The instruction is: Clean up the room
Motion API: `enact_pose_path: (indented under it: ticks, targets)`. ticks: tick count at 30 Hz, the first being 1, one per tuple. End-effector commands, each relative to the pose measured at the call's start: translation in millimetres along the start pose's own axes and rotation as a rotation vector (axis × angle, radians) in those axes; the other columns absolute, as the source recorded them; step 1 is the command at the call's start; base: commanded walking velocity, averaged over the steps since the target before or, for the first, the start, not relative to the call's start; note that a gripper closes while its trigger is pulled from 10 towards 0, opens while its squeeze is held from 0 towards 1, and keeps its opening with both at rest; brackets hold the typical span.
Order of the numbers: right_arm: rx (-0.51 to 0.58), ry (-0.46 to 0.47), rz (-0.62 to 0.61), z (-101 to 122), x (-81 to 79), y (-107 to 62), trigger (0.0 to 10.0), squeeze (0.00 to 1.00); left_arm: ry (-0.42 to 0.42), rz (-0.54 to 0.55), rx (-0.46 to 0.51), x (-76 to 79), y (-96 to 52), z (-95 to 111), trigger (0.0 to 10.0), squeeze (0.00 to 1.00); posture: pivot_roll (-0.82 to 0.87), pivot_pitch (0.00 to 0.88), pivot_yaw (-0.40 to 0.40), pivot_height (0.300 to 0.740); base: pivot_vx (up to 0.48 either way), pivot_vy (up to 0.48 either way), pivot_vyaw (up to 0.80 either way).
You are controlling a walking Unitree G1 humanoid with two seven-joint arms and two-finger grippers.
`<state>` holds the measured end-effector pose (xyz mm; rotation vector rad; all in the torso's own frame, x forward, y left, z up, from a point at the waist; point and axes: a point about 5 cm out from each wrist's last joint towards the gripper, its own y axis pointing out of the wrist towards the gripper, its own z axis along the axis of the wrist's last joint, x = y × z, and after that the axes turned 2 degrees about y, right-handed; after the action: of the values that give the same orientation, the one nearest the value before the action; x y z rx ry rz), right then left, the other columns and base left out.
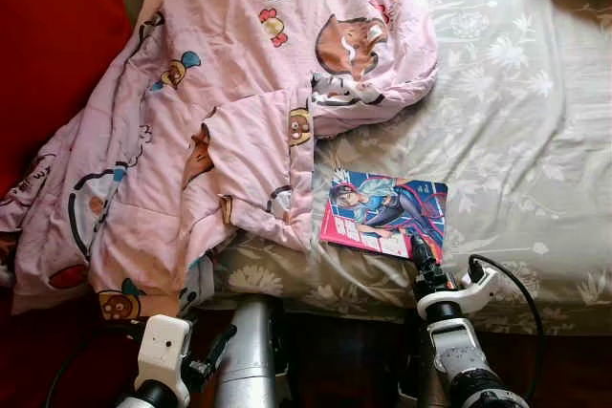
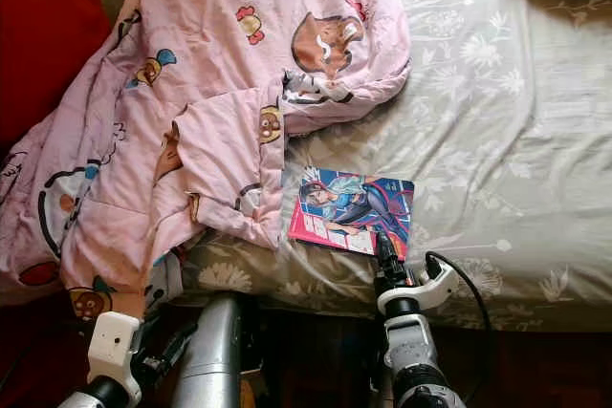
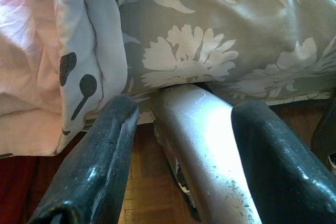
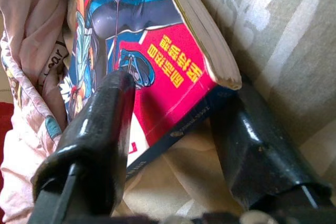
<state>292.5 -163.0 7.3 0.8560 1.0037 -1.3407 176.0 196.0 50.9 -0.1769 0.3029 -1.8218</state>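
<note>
A bedroom in a home: a bed with a grey-green sheet printed with white flowers [image 1: 516,112] carries a rumpled pink quilt with cartoon animals [image 1: 220,93] and, beside the quilt, a colourful comic book [image 1: 387,212]. Below the bed's edge lies wooden parquet floor [image 3: 147,192].

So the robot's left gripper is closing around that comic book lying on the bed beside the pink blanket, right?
Not quite: it is the right gripper, as the right wrist view shows, one finger over the comic book cover and one under its corner. The book does lie on the bed beside the pink blanket.
</note>
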Motion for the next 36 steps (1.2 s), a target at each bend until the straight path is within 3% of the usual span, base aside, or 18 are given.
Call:
enact_pose_path:
  ticks: [1,12,20,27,32,34,36]
  targets:
    - [-0.090,0.043,-0.056,-26.0,10.3,-13.3,0.0,0.00,0.008,0.009,-0.040,-2.8,-7.4,-7.0,10.0,0.00,0.33,0.360,0.136,0.592,0.000,0.000,0.00]
    - [-0.058,0.035,-0.047,-19.0,9.5,-11.3,0.0,0.00,0.010,0.005,-0.050,-1.6,-7.2,-10.7,10.0,0.00,0.32,0.353,0.136,0.592,0.000,0.000,0.00]
    - [-0.013,-0.004,-0.073,-10.9,9.1,-8.1,0.0,0.00,0.018,0.015,-0.047,-2.8,2.5,-13.7,10.0,0.00,0.30,0.321,0.119,0.592,0.000,0.000,0.00]
    - [0.123,-0.088,-0.150,13.1,10.3,-4.8,0.0,0.00,-0.024,0.052,-0.035,-6.4,24.7,-17.6,10.0,0.00,0.25,0.235,0.082,0.592,0.000,0.000,0.00]
    - [0.149,-0.152,-0.059,25.8,-3.5,5.1,0.0,0.00,-0.048,0.062,-0.007,-4.5,50.7,-16.0,10.0,0.00,0.18,0.138,0.051,0.592,0.000,0.000,0.00]
    - [0.152,-0.154,-0.057,27.1,-4.4,6.0,0.0,0.00,-0.050,0.063,-0.005,-4.4,53.1,-15.6,10.0,0.00,0.18,0.138,0.051,0.592,0.000,0.000,0.00]
    - [0.197,-0.236,-0.060,38.8,-9.3,8.1,0.0,0.00,-0.070,0.076,0.008,-4.2,64.2,-14.5,10.0,0.00,0.13,0.098,0.032,0.592,0.000,0.000,0.00]
